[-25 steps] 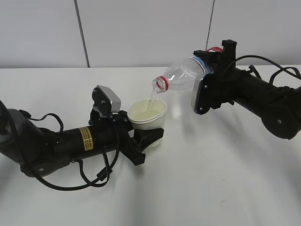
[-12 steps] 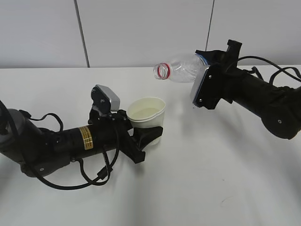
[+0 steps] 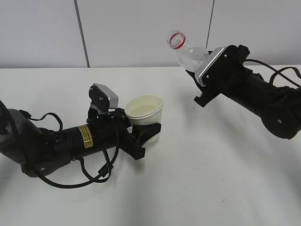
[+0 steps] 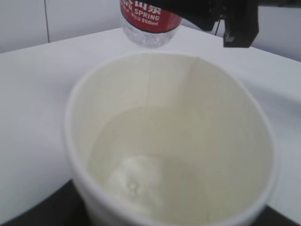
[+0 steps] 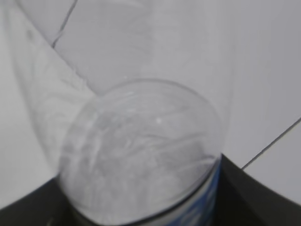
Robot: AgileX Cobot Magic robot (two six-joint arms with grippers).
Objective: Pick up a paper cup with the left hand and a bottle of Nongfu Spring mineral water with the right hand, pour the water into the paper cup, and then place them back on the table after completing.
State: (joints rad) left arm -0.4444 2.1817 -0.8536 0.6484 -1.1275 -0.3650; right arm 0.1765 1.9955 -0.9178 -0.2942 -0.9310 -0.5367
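The left hand (image 3: 143,132), a black arm with a yellow sticker, is shut on a white paper cup (image 3: 145,112) and holds it upright over the white table (image 3: 197,179). Clear water (image 4: 155,179) lies in the cup's bottom in the left wrist view. The right hand (image 3: 207,75) is shut on the clear Nongfu Spring bottle (image 3: 188,52), held up high at the right. The bottle's open red-ringed mouth points up and to the left, away from the cup. The right wrist view looks along the clear bottle (image 5: 141,155), and the left wrist view shows its red label (image 4: 150,19).
A grey panelled wall (image 3: 141,33) stands behind the table. Black cables (image 3: 89,176) loop beside the left arm on the tabletop.
The right gripper has tipped the bottle from pouring down into the cup to mouth-up. The stream has stopped. The cup has stayed in place.
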